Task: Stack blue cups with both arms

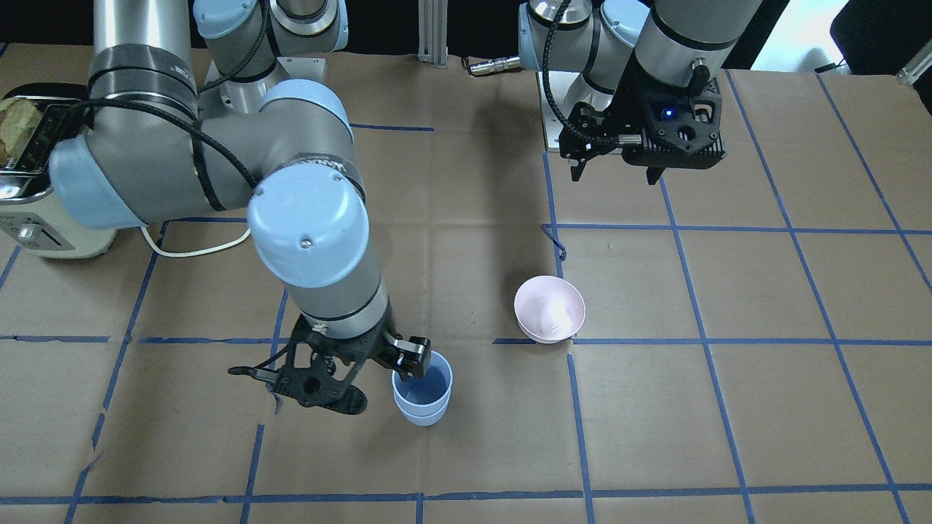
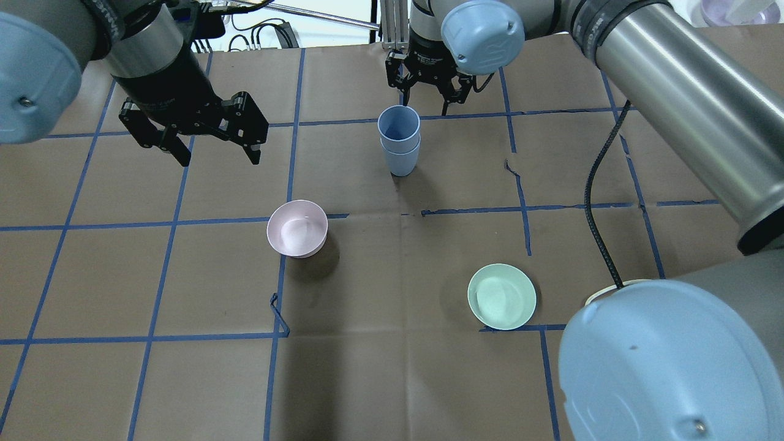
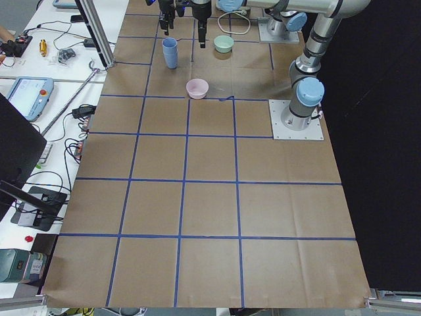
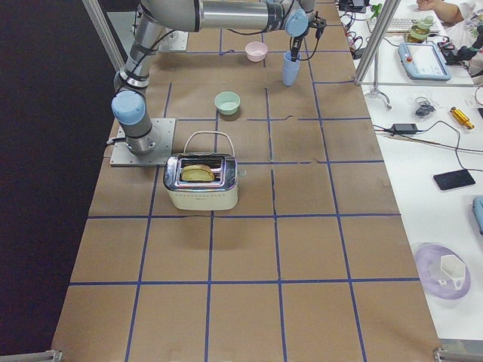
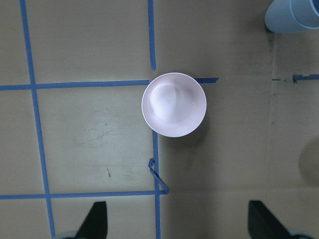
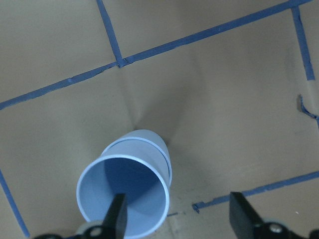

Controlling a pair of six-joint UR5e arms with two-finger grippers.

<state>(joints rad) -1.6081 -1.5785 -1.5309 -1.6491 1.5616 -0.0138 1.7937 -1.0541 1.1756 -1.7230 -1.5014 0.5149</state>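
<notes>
Two pale blue cups (image 2: 399,142) stand nested, one inside the other, upright on the brown paper; they also show in the front view (image 1: 423,393) and the right wrist view (image 6: 130,191). My right gripper (image 2: 427,101) is open right at the stack, just above it. One of its fingers (image 6: 117,217) is over the top cup's mouth and the other is clear of the cup on the side. My left gripper (image 2: 219,156) is open and empty, raised above the table, apart from the cups and above the pink bowl (image 5: 174,104).
The pink bowl (image 2: 297,228) sits near the table's middle and a mint-green bowl (image 2: 501,296) nearer the robot. A toaster (image 1: 36,182) with bread stands by the right arm's base, its cord trailing. Blue tape lines grid the paper.
</notes>
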